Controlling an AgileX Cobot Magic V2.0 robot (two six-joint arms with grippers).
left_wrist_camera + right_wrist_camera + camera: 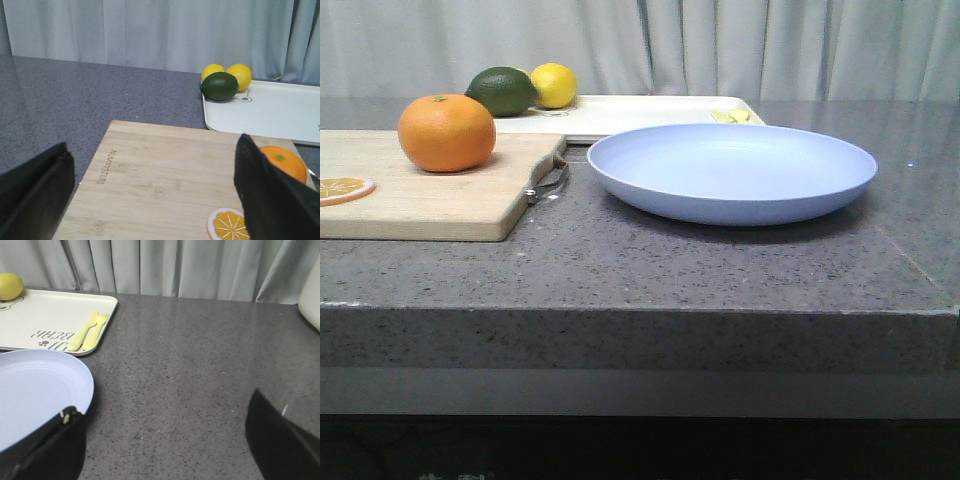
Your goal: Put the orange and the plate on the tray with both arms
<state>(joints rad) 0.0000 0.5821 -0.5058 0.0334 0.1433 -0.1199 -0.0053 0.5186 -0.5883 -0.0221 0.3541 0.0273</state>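
Orange (447, 132) upper left of the front view, resting on the right half of a wooden cutting board (420, 195), near the board's metal handle (550, 180); a dried orange slice (342, 188) flat on the same board at the far left edge of the frame. Plate (732, 170), pale lavender-blue, centre right of that view, on the grey speckled table (720, 265), just right of the board's handle and apart from the orange. Tray (640, 112) behind both, cream-white, along the upper middle, partly hidden by the plate's far rim; on it a dark green lime (503, 90) and a yellow lemon (554, 85) side by side at its left end, and a bit of yellow cutlery (738, 116) at its right end. Pale curtain (720, 45) across the top.

In the left wrist view, left gripper (160, 200) high over the board, jaws spread wide, dark fingers (265, 195) at the lower corners, nothing between them; orange partly hidden behind the lower right finger, two lemons beside the lime on the tray at upper right.

In the right wrist view, right gripper (165, 440) jaws likewise wide and empty over bare table, plate rim close by the lower left finger, tray with printed lettering and cutlery at upper left
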